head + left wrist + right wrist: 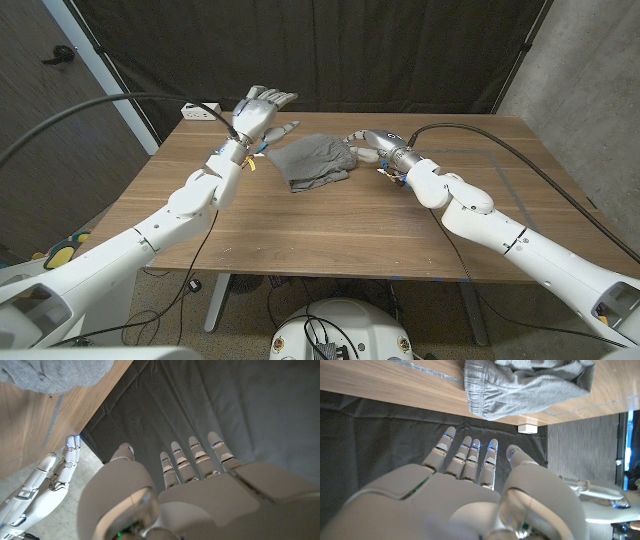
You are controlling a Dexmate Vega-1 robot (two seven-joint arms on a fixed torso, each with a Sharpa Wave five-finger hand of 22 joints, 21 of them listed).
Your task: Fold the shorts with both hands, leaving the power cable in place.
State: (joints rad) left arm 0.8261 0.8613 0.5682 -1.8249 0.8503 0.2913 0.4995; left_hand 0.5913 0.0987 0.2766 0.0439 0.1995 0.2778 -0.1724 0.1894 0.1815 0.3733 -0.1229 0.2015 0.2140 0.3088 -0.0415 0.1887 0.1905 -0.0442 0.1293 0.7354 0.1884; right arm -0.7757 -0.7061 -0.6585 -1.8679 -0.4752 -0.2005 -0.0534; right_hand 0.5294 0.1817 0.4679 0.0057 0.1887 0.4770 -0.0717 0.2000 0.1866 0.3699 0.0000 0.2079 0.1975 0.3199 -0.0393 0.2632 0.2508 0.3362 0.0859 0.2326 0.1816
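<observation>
Both hands, left [262, 112] and right [368, 146], spread empty beside soft, limp shorts [313, 162]; best grabbed at the waistband.

The crumpled grey fabric shorts [47, 375] beyond the left hand [200, 495] are cut off by the left wrist picture's edge, their far part hidden.

The scene is lit evenly and softly from above; no harsh glare is seen on the wooden table [340, 225]. Only a weak shadow is cast under the shorts [315, 163]. The black curtain [300, 50] toward 12 o'clock stays dim. In the head view, lines are bent near the edges. In both wrist views, the near hand surfaces are slightly blurred.
</observation>
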